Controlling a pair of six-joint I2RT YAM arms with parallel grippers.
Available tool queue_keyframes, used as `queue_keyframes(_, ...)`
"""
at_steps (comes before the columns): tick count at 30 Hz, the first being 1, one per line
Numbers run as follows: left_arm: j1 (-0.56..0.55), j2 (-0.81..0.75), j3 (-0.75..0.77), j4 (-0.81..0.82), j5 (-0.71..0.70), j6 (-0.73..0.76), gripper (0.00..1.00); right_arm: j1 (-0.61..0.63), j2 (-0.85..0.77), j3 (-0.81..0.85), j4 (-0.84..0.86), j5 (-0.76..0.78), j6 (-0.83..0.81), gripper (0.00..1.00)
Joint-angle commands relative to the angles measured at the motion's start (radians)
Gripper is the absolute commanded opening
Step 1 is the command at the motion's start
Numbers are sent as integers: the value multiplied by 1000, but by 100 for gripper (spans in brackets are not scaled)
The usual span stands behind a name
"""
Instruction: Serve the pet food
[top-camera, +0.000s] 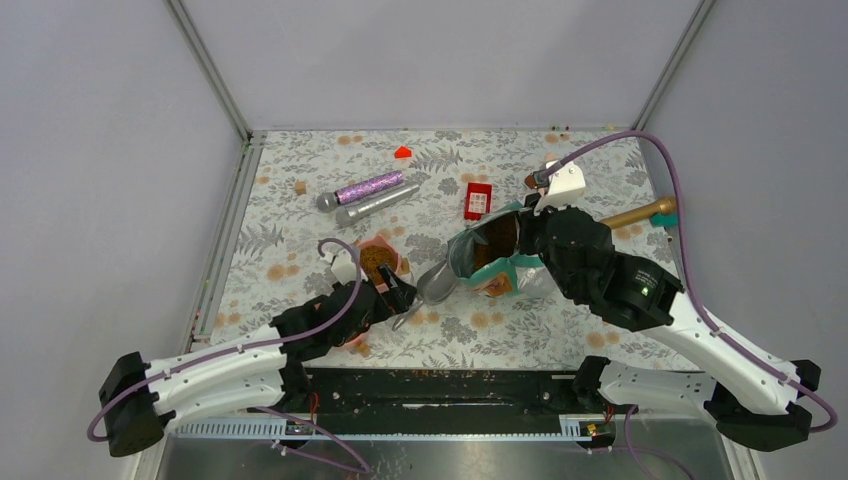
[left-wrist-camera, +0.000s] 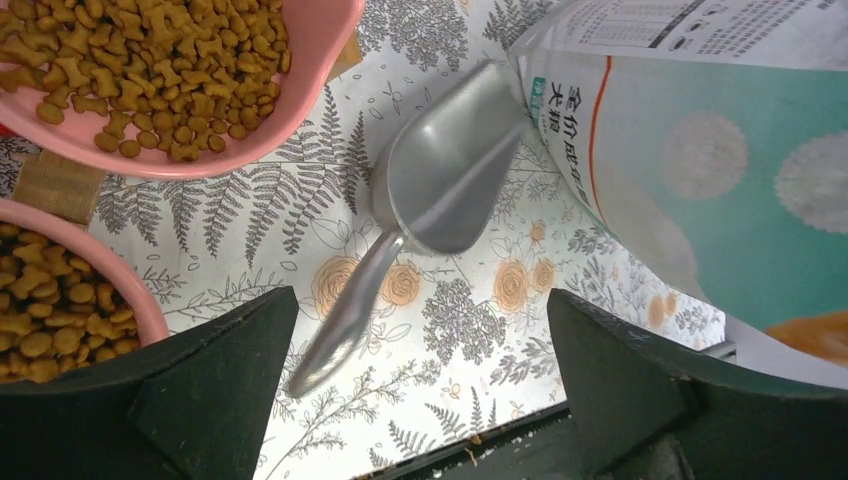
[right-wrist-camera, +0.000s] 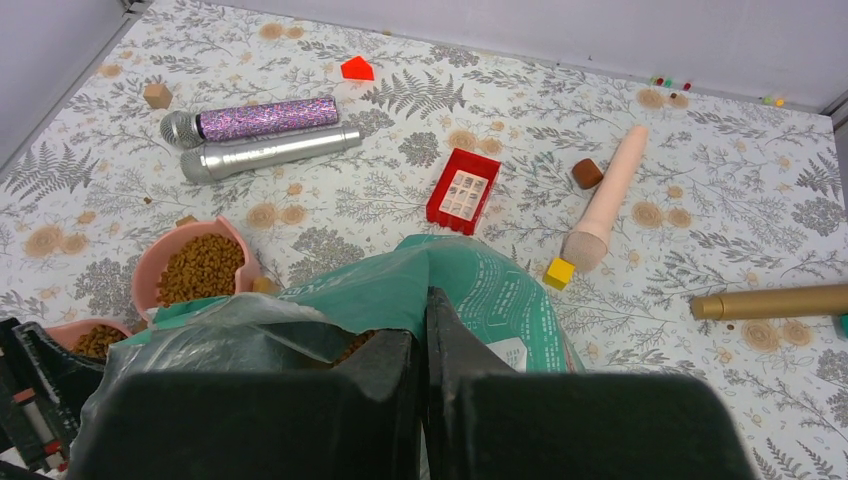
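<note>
**Step in hand:** judged as the end of a scooping cycle. Portioning appears largely done.

**Left end effector** (left-wrist-camera: 420, 385): spread wide, grasping nothing. Positioned directly above the scoop (left-wrist-camera: 440, 180).

**Scoop:** metal, empty, lying on the floral surface (left-wrist-camera: 480, 330) just beside the pouch (left-wrist-camera: 700, 180). Bowl end toward the pouch, handle pointing away from it. Contact with the pouch cannot be determined.

**Right end effector** (right-wrist-camera: 425, 350): clenched on the pouch rim, keeping the mouth raised and open.

**Pet food** (left-wrist-camera: 150, 60): brown kibble heaped in the first pink bowl (left-wrist-camera: 300, 130) and in the second pink bowl (left-wrist-camera: 120, 290). Both stand beyond the scoop from the pouch. More kibble visible inside the pouch mouth in the top view.

**Next move (judgement):**
- With both bowls filled, withdraw the left arm clear of the scoop handle.
- Lower the pouch gently; avoid tipping the open mouth, as spillage is likely.
- For another portion, regrasp the handle squarely before lifting.
</note>
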Motion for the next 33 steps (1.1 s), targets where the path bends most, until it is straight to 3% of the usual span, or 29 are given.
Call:
queue_keyframes(1, -14, -87, 18, -53, 3, 17, 99, -2, -35, -11, 44, 38, 13, 0)
queue_keyframes(6, -14, -170, 104, -100, 70, 130, 99, -3, -35, -2, 6, 23, 13, 0)
queue_keyframes(11, -15, -151, 313, -199, 70, 371, 99, -2, -29, 9, -22, 20, 5, 0)
queue_keyframes(15, -14, -81, 480, -185, 95, 506, 99, -3, -22, 13, -37, 14, 8, 0)
queue_keyframes(19, -14, 22, 591, -105, 222, 645, 99, -3, -15, 16, -38, 8, 13, 0)
queue_keyframes(24, -14, 195, 751, -151, 375, 748, 99, -2, 7, 41, -58, 5, 10, 0)
queue_keyframes(29, -15, 331, 840, -187, 330, 748, 97, -4, 20, 51, -58, -2, 13, 0)
queue_keyframes(31, -14, 377, 877, -214, 287, 740, 88, -4, 20, 52, -59, -7, 13, 0)
queue_keyframes(33, -14, 414, 907, -221, 271, 729, 56, -5, 19, 49, -56, -7, 20, 0)
